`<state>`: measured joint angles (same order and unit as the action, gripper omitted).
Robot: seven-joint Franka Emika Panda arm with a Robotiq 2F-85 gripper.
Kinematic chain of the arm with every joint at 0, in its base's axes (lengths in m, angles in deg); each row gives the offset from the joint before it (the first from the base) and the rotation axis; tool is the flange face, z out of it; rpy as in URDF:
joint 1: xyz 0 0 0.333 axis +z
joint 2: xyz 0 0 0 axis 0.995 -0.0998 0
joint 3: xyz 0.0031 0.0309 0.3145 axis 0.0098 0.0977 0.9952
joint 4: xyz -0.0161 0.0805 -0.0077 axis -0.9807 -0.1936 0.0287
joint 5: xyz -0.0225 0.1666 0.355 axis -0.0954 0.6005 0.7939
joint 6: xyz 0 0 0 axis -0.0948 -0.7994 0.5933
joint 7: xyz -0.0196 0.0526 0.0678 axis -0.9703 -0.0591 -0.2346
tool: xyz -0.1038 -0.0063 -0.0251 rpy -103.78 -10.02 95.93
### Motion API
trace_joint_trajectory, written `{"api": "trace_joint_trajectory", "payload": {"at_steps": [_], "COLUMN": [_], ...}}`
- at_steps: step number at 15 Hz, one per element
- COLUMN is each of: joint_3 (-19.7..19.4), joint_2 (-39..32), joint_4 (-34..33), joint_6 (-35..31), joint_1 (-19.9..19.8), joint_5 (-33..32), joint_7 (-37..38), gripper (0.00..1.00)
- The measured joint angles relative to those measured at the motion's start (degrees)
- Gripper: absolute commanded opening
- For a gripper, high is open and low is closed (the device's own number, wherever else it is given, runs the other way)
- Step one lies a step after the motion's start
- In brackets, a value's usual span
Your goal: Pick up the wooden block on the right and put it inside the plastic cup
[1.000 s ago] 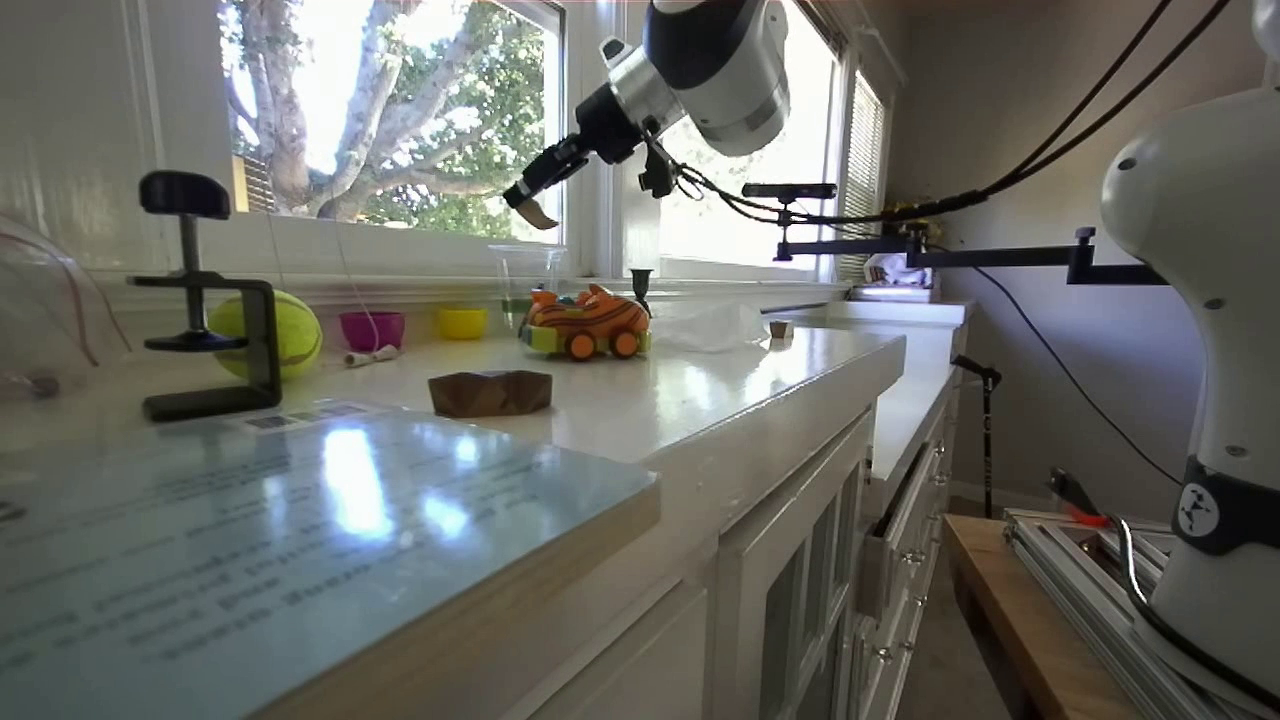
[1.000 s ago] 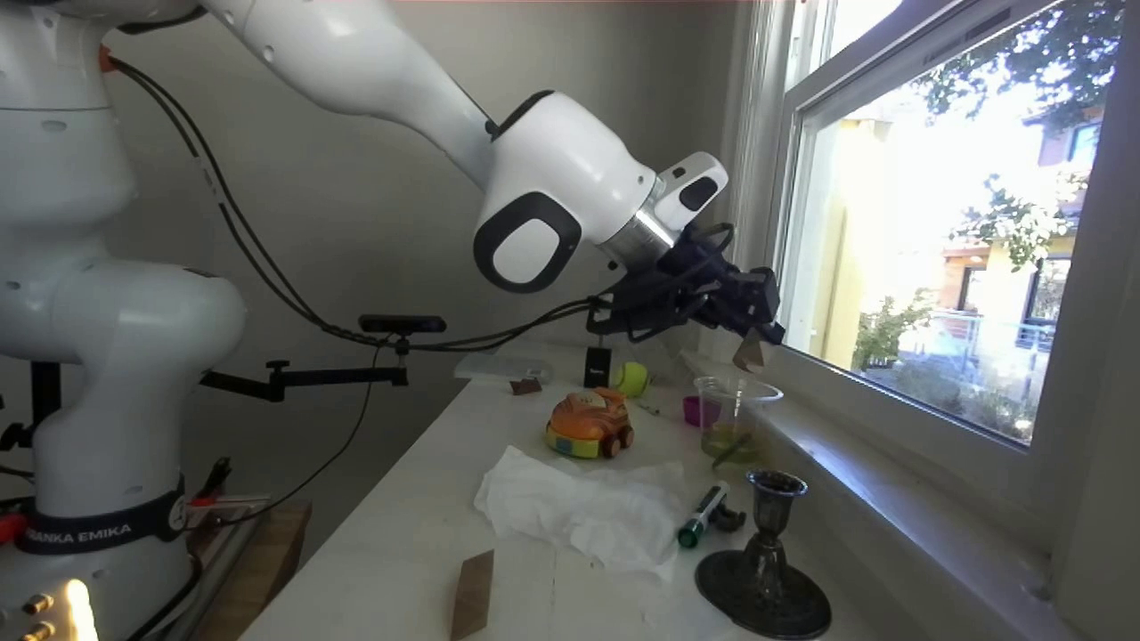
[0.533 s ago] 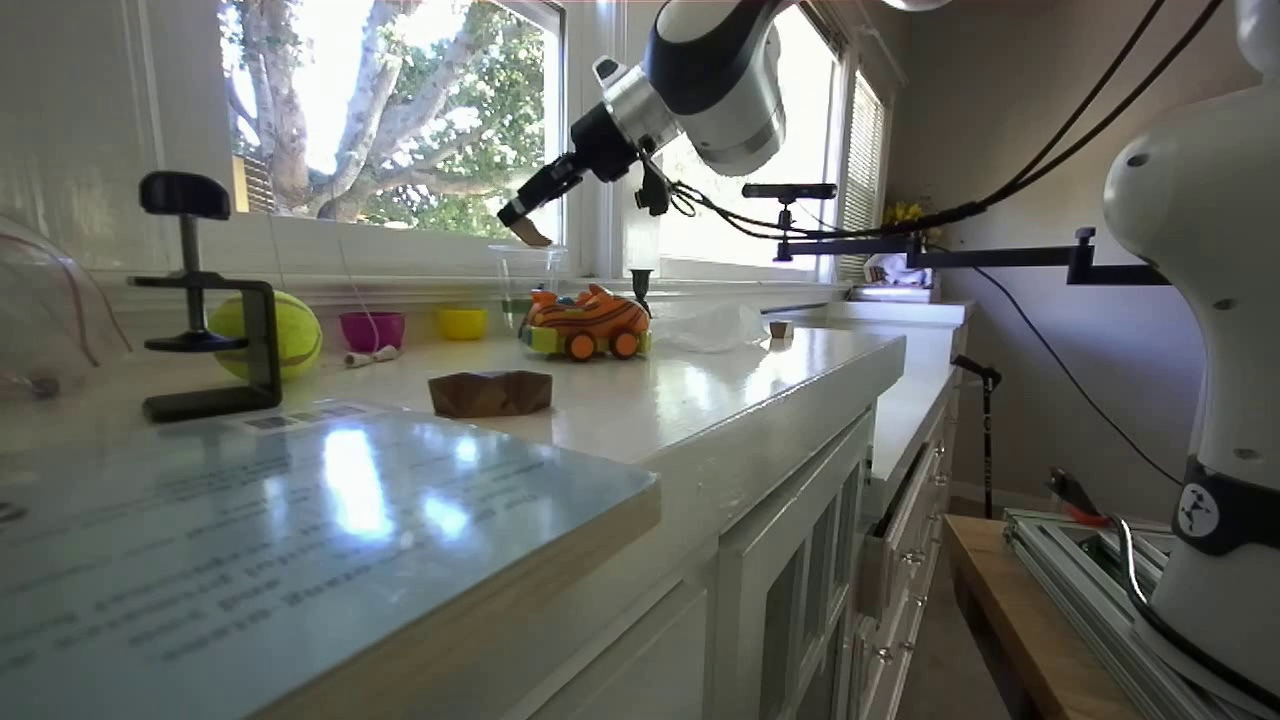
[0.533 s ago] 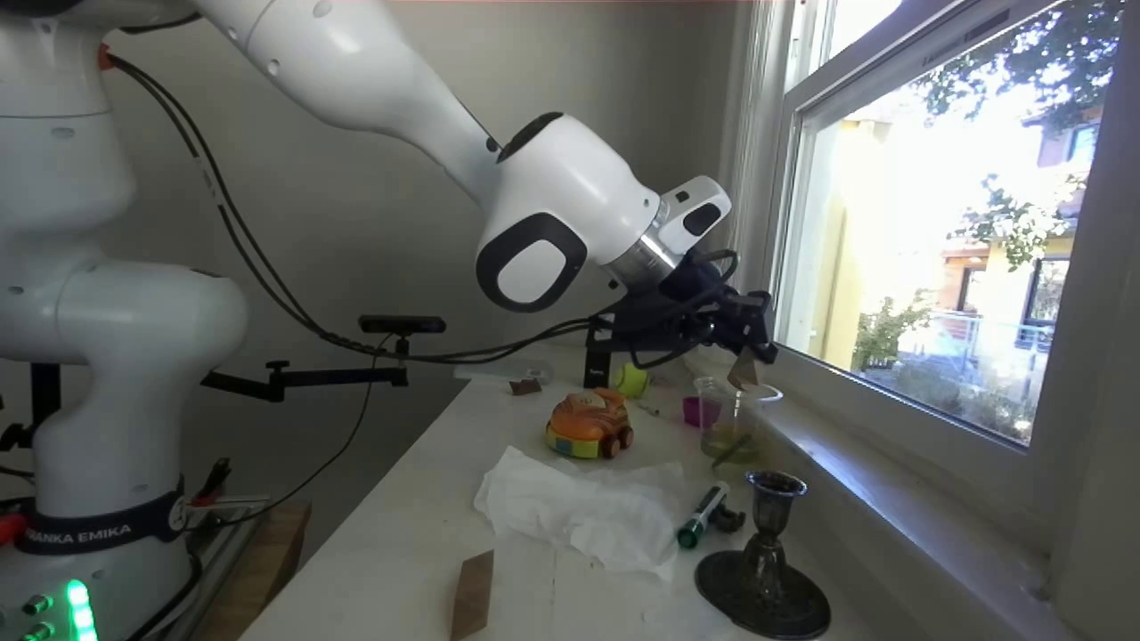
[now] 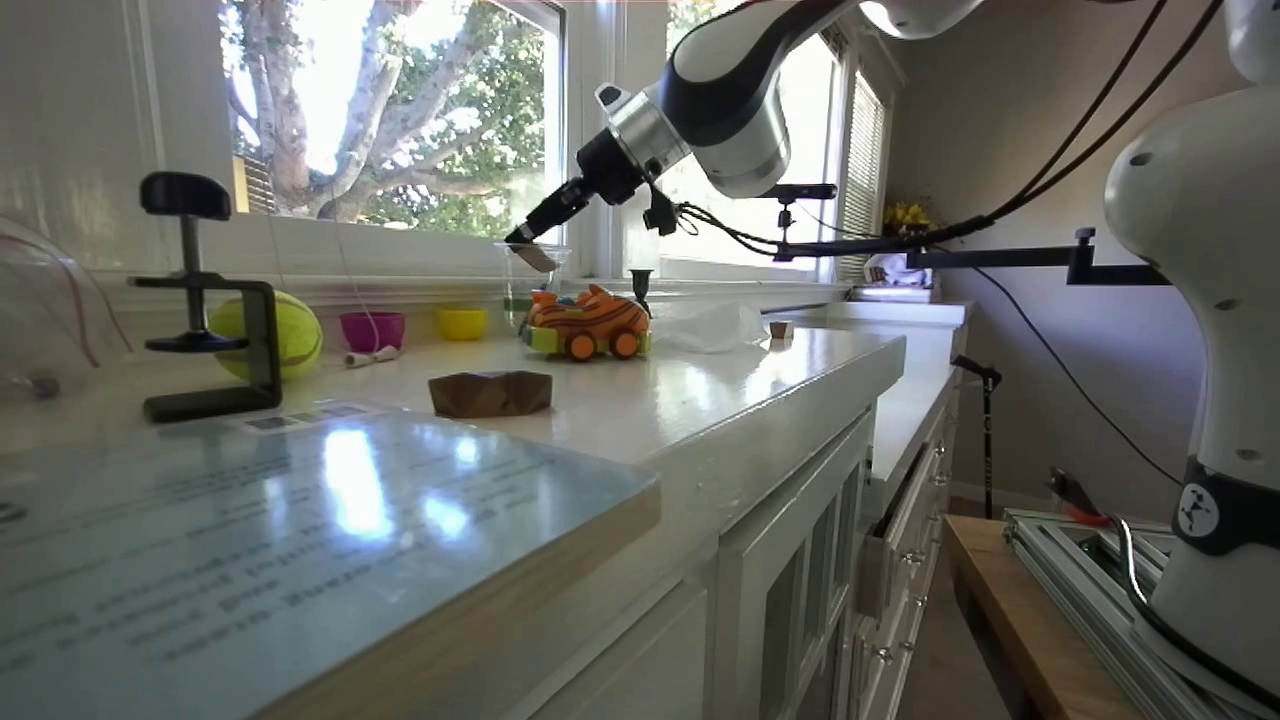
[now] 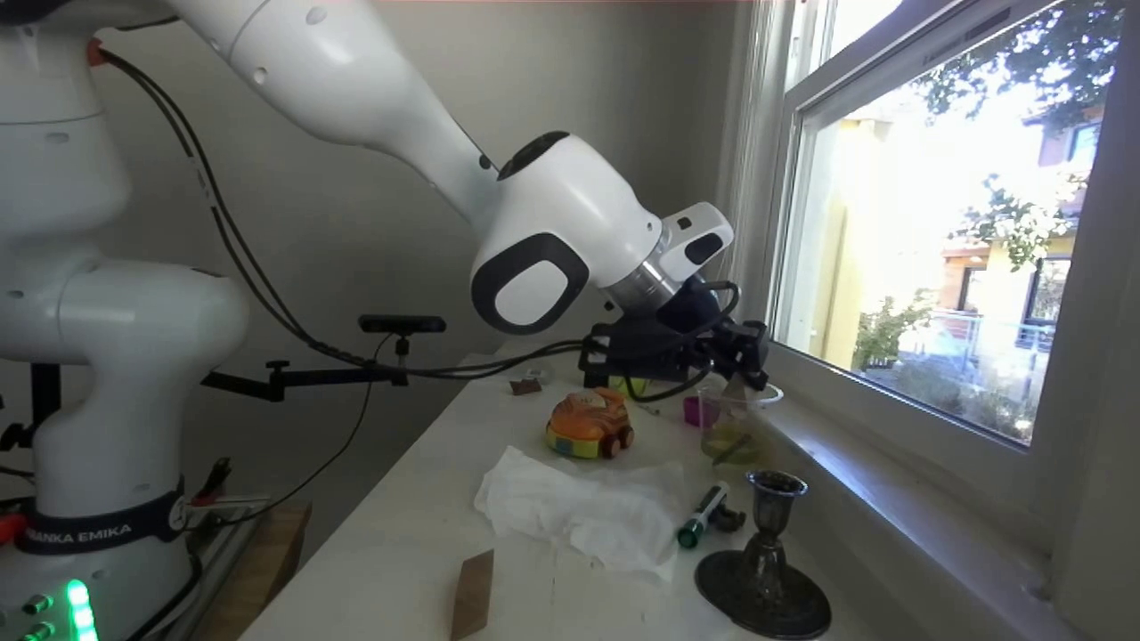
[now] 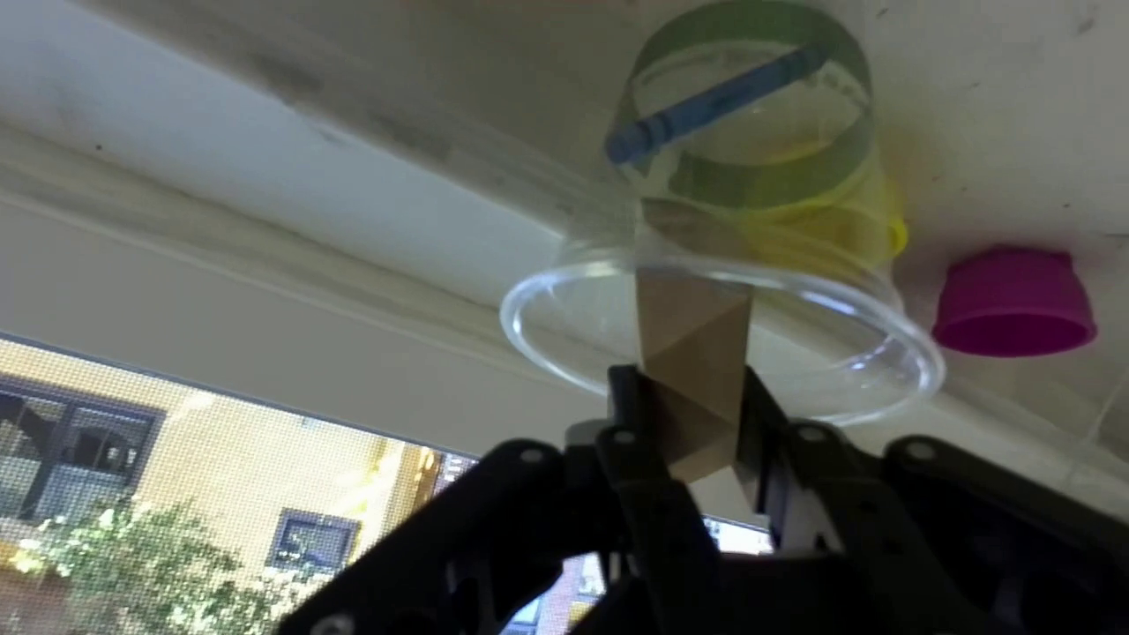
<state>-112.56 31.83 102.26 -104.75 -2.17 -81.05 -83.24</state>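
Black and lean, the hand (image 7: 692, 385) has its two fingers pressed against the block (image 7: 695, 342), standing apart by no more than the block's own thickness. The block, of wood, sticks out from them at a tilt, off the desk (image 6: 401, 552) and at the mouth of the cup (image 7: 838, 305), a clear plastic one. The block's lower end seems to be just inside the rim; whether it touches the rim I cannot tell. In both exterior views the hand slants down close to the cup's top.

So the picking up is done, I judge, and the carrying nearly so (I take this cup for the target, since the block is at its mouth, not over the pink cup (image 7: 1014, 304)). Left to do: lower the block a touch if the rim allows, part the fingers so that it drops in, and draw the hand away without tipping the cup, which looks thin and light.

Next out from the cup stands the yellow cup (image 5: 461, 323), with the pink cup past it. The car (image 6: 590, 423) is near the cup too, on the side away from the window (image 6: 899, 294). Well apart from the cup, and from each other, lie a brown block (image 5: 490, 394) and a tan block (image 6: 472, 595); neither, I judge, has a part in what is left.
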Motion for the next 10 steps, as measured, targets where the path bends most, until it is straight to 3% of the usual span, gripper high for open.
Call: {"api": "trace_joint_trajectory", "payload": {"at_steps": [6,8,10], "joint_3": [0.01,0.11,0.78], "joint_2": [1.14,1.16,1.15], "joint_4": [-0.02,-0.84,-2.47], "joint_6": [1.61,1.83,2.91], "joint_1": [0.70,0.92,0.95], "joint_5": [-1.92,-2.54,-2.94], "joint_7": [0.38,0.38,0.38], "gripper": [0.94,1.00,1.00]}}
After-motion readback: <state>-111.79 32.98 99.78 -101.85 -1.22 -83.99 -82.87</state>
